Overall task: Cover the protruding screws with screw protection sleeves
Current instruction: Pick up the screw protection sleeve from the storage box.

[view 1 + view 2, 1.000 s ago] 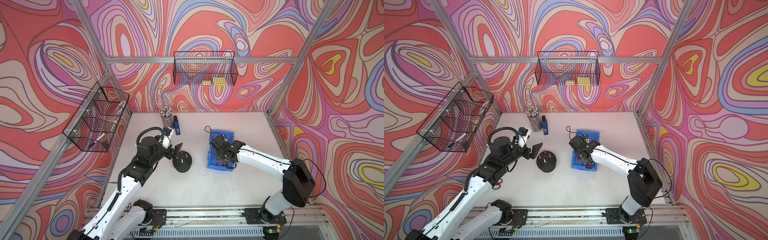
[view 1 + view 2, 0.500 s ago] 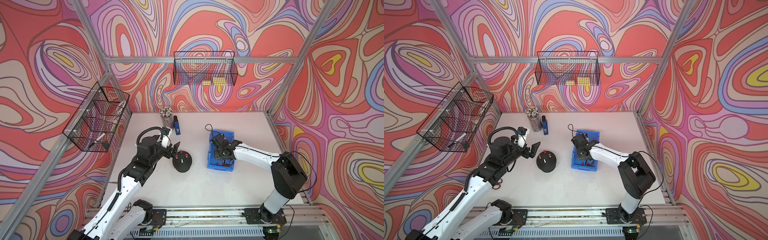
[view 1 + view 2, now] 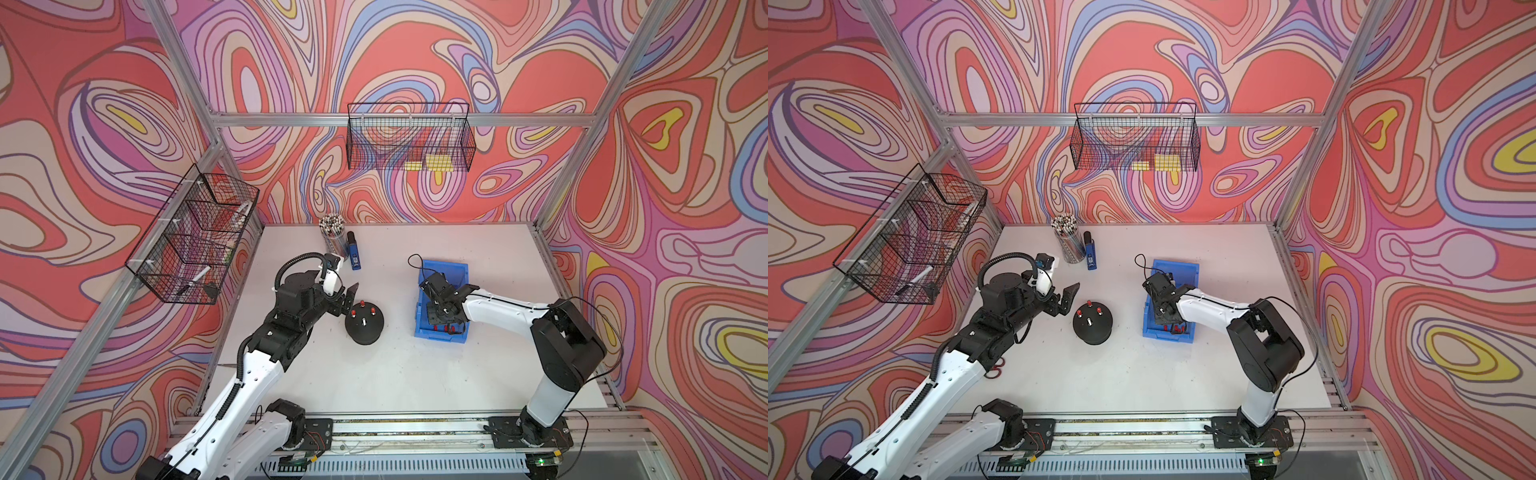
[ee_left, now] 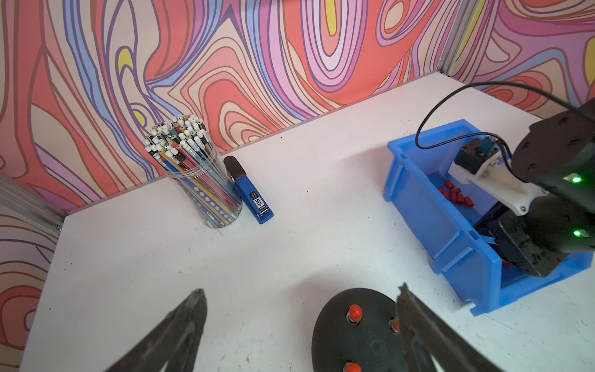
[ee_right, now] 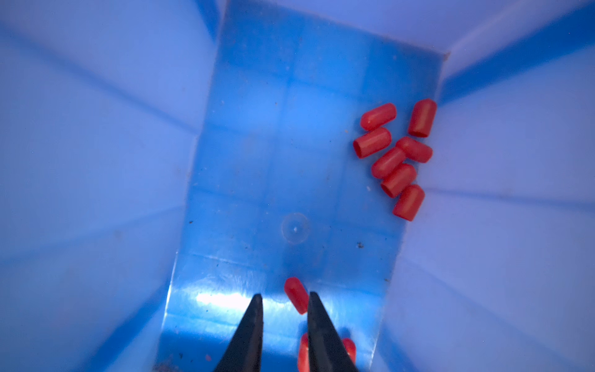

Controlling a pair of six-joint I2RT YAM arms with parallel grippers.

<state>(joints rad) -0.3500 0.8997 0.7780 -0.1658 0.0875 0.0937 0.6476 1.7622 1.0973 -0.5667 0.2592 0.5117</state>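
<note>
Now, right fingers point(image 5: 251, 331): down inside the blue bin point(image 5: 96, 161), tips close over its floor, with a narrow gap between them and nothing pinched.
Nearest sleeve point(image 5: 296, 294): lies flat on the bin floor in that gap, against the inner edge of one finger and clear of the other.
Hidden sleeves point(image 5: 302, 351): two more red ones partly covered by that same finger, nearer the bin's low front lip.
Screw protection sleeves point(image 5: 396, 157): a loose cluster of seven farther along the bin floor, tucked against one side wall and well apart from the tips.
Left fingers point(image 4: 183, 325): spread wide, holding nothing, above the table point(image 4: 161, 251) outside the blue bin.
Black dome base point(image 3: 365, 332): stands on the table between the left fingers and the blue bin, just beside the fingers and near the bin without touching it.
Protruding screws: four upright on the dome. In both top views three are capped screws point(image 3: 362, 304) wearing red sleeves.
Bare screw point(image 3: 1089, 321): one silvery stud uncovered, on the part of the dome nearest the arm bases.
Pencil jar point(image 4: 196, 170): by the back wall, well apart from the blue bin.
</note>
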